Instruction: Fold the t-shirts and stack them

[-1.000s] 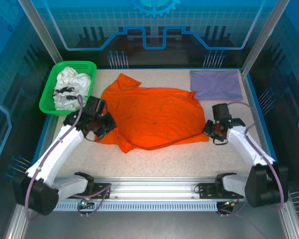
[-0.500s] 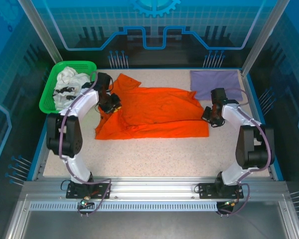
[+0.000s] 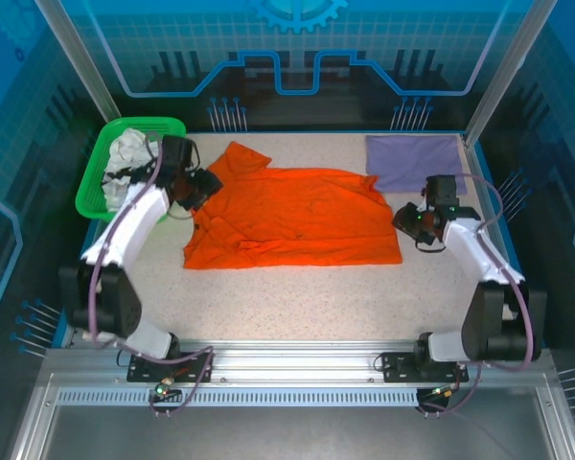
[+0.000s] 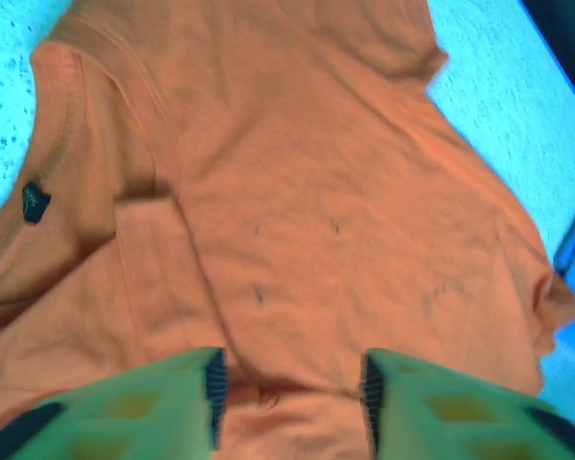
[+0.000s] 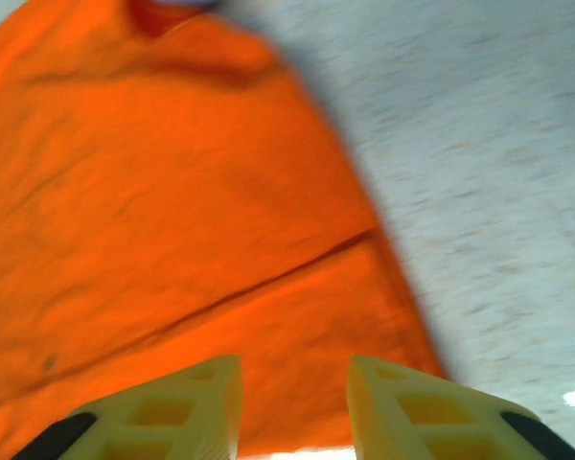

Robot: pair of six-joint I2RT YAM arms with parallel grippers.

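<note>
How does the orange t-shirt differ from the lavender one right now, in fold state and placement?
Fold: the orange t-shirt is only part folded and wrinkled, with its collar and a sleeve sticking out; the lavender t-shirt is a neat flat rectangle.
Footprint: orange spreads wide, lavender is compact.
Place: orange lies in the middle of the table, lavender at its far right corner.
Shared: both lie flat on it.

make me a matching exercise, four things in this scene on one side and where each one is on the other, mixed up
Things:
1. orange t-shirt
2. lavender t-shirt
3. green basket
4. white shirts

Places:
A. bundled inside the basket
B. far left corner of the table
C. lying flat at the far right corner
D. spread across the middle, between the two arms

Pairs: 1-D, 2-C, 3-B, 4-A
</note>
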